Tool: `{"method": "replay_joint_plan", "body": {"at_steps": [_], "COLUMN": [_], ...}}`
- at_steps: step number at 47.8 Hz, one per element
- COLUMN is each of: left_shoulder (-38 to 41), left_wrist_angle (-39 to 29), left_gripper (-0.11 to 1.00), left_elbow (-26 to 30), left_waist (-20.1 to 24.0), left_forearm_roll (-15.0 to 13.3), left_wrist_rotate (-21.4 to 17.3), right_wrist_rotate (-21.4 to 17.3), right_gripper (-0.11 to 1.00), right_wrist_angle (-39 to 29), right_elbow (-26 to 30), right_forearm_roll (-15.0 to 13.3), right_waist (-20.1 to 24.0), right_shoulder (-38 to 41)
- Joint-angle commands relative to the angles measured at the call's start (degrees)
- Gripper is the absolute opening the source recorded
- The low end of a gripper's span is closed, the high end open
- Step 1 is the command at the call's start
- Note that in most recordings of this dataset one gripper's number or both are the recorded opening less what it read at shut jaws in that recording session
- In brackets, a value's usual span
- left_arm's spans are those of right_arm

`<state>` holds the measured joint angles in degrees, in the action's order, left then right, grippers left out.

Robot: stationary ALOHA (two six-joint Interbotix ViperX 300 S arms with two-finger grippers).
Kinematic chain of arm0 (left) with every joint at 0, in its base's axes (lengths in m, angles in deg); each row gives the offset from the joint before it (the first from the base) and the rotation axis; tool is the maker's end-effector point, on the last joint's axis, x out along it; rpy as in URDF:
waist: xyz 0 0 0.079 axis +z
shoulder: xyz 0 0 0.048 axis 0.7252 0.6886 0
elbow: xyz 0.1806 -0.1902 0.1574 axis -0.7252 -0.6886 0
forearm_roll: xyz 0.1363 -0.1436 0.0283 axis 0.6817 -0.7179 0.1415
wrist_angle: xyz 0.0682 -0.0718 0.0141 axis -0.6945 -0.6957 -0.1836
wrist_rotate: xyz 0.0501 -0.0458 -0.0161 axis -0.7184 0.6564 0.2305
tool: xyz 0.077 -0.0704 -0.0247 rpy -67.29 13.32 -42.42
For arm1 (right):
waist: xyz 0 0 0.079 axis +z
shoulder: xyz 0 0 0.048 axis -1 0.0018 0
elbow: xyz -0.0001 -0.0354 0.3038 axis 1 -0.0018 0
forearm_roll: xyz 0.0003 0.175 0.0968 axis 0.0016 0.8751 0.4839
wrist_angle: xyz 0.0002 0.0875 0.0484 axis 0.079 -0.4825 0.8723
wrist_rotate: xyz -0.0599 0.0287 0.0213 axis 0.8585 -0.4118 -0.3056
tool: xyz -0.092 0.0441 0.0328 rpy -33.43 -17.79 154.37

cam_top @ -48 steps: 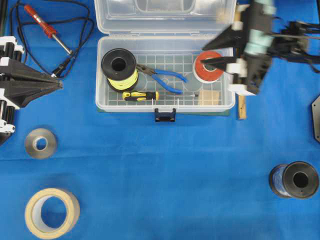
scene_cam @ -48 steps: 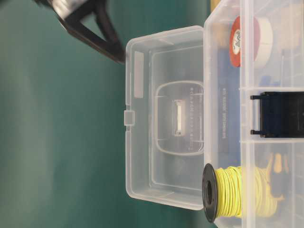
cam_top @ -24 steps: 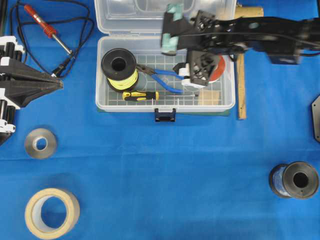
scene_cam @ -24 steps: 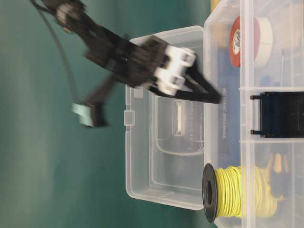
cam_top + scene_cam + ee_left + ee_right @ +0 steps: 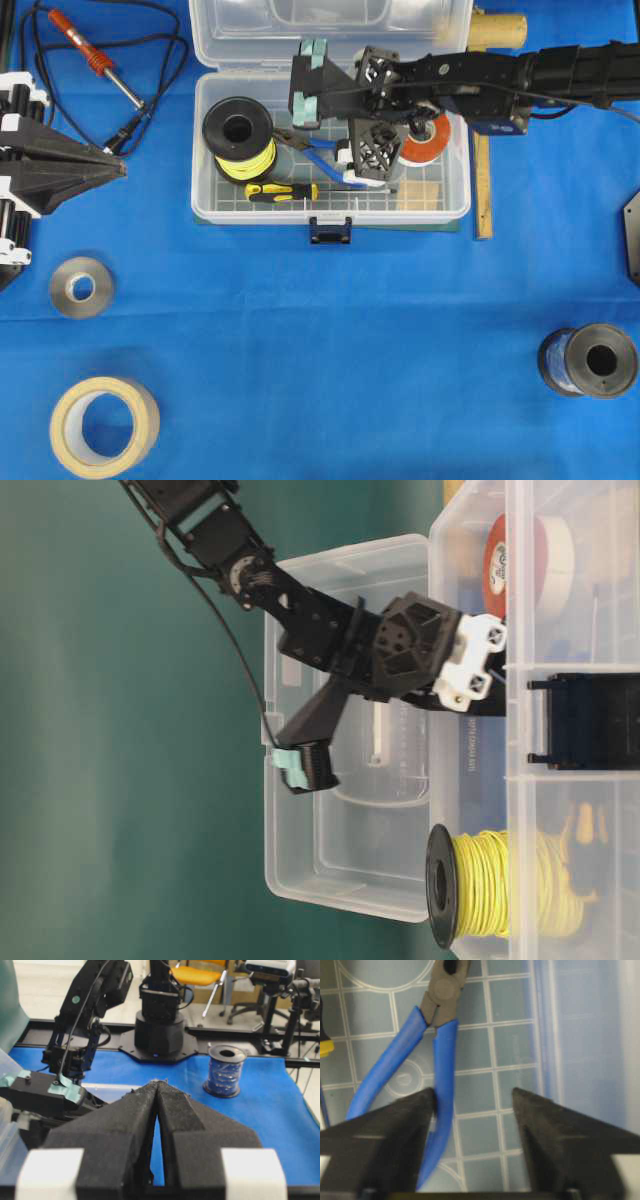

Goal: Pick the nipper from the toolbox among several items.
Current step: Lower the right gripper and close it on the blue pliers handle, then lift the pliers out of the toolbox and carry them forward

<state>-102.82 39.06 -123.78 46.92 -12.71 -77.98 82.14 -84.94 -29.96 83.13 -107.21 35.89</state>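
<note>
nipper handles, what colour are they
Blue, with dark grey metal at the pivot. The nipper shows best in the right wrist view, lying on the toolbox floor.

- We see the right arm (image 5: 470, 75), a second ago at the upper right of the overhead frame beside the toolbox (image 5: 455, 205), now stretched leftward across its right half.
- We find the right gripper (image 5: 345, 165), earlier over the orange-red tape roll (image 5: 428, 145), now low in the middle of the box over the handles of the nipper (image 5: 322, 150).
- In the table-level view, we see the arm, earlier only at the top left corner, now filling the upper centre, the wrist down at the box wall.
</note>
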Motion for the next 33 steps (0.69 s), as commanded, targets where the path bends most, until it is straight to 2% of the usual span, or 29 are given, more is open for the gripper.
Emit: {"method": "replay_joint_plan", "body": {"at_steps": [1, 7, 19, 33], "left_shoulder": [0.4, 0.4, 0.2, 0.1], "left_wrist_angle": [0.5, 0.4, 0.4, 0.4], "left_gripper": [0.0, 0.0, 0.0, 0.0], "left_elbow": [0.9, 0.9, 0.8, 0.8], "left_waist": [0.4, 0.7, 0.8, 0.8], "left_forearm_roll": [-0.1, -0.1, -0.1, -0.1], "left_wrist_rotate": [0.0, 0.0, 0.0, 0.1], "right_wrist_rotate": [0.4, 0.7, 0.5, 0.0], "right_gripper": [0.46, 0.13, 0.13, 0.13], "right_wrist_angle": [0.7, 1.7, 1.3, 0.8], "right_elbow": [1.1, 1.1, 0.7, -2.5], "right_forearm_roll": [0.1, 0.4, 0.4, 0.4], "right_waist": [0.3, 0.6, 0.4, 0.1], "right_shoulder": [-0.5, -0.4, -2.5, -16.3]}}
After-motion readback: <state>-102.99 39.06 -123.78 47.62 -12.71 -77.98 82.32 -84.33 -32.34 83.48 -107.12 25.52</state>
